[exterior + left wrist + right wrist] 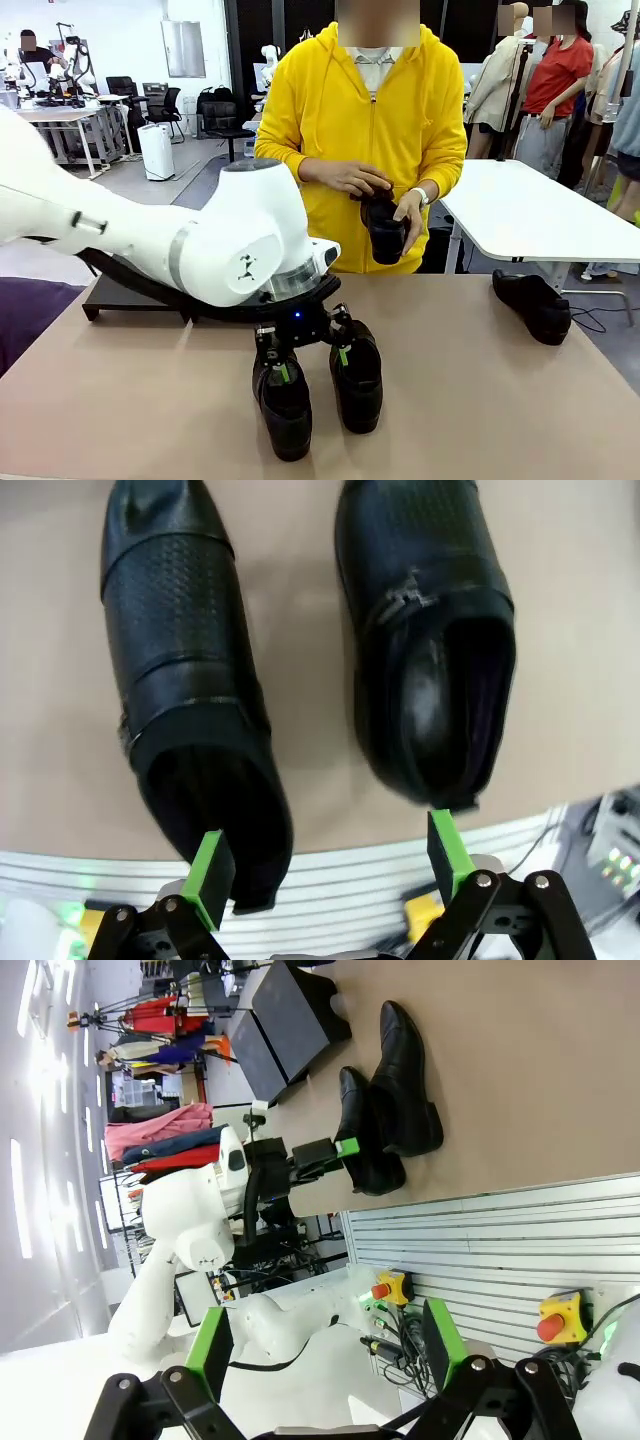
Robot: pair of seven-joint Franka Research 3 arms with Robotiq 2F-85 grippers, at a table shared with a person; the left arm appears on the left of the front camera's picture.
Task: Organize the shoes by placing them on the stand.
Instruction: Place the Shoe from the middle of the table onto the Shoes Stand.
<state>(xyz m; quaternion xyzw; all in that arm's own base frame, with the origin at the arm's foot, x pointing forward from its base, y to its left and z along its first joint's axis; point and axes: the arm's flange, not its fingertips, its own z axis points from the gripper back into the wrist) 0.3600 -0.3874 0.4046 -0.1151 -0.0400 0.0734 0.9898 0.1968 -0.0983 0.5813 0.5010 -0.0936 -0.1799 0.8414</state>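
Observation:
Two black shoes lie side by side near the table's front, one (285,410) left of the other (357,385). My left gripper (313,365) hangs open just above their heel ends. In the left wrist view its green pads (212,875) straddle the heels of the left shoe (190,680) and the right shoe (430,650), holding nothing. A third shoe (533,303) lies at the far right. The person holds a fourth shoe (385,232) in both hands. The black stand (125,292) sits behind my left arm. My right gripper (325,1345) is open and empty, off the table, looking at the shoe pair (395,1080) and the stand (285,1020).
The beige tabletop (500,400) has free room at the front right. A white table (520,210) stands behind the person. A ribbed metal rail with red stop buttons (555,1322) borders the table's near edge.

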